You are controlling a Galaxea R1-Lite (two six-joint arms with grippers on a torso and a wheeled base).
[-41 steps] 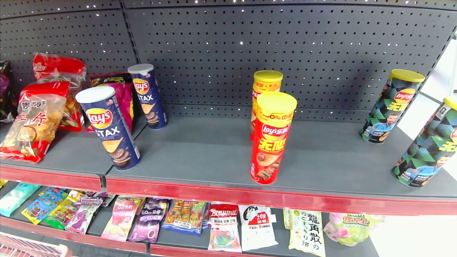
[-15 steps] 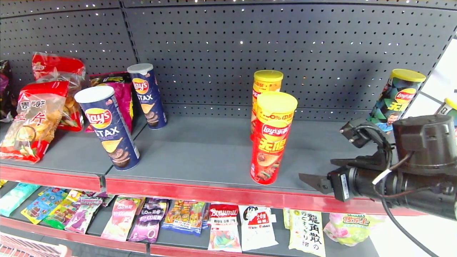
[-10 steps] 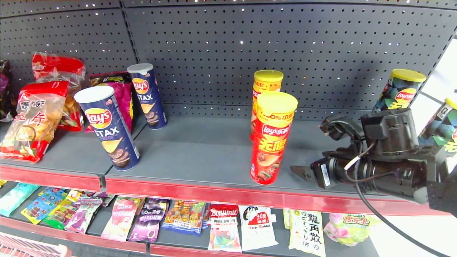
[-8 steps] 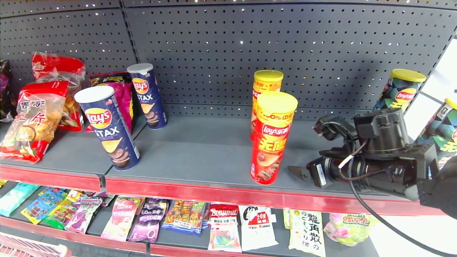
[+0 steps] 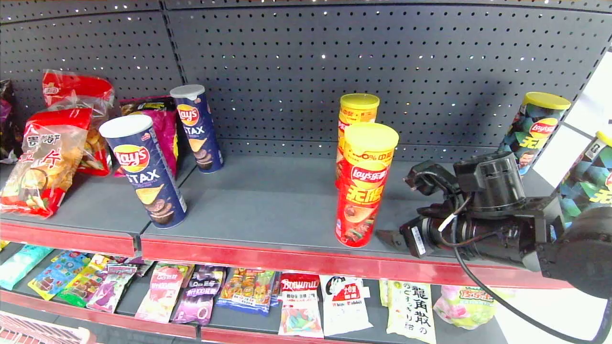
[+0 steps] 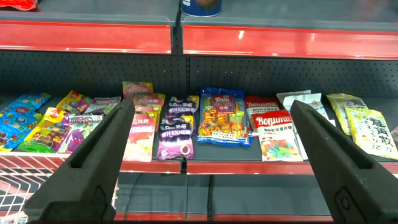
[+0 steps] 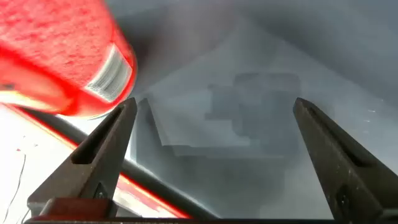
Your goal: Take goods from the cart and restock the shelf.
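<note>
Your right gripper (image 5: pixel 388 236), fingers apart and empty, sits just beside the red cardboard chip tube with yellow lid (image 5: pixel 366 184) at the front of the grey shelf (image 5: pixel 267 210). You're probably tidying it, so approach gently; it looks easy to tip.

Upper shelf (image 5: pixel 267 200): I see bags (image 5: pixel 45 157) at far left, then front left can (image 5: pixel 143 172) ahead of rear left can (image 5: pixel 197 128). Centre front can (image 5: pixel 366 184) directly before centre rear can (image 5: pixel 356 112). 2 right-end cans (image 5: pixel 530 138) well apart from those. My right gripper (image 7: pixel 214 102) just right of centre front can, at shelf front edge. Packets (image 5: pixel 248 289) on lower shelf (image 6: pixel 261 167) beneath.
</note>
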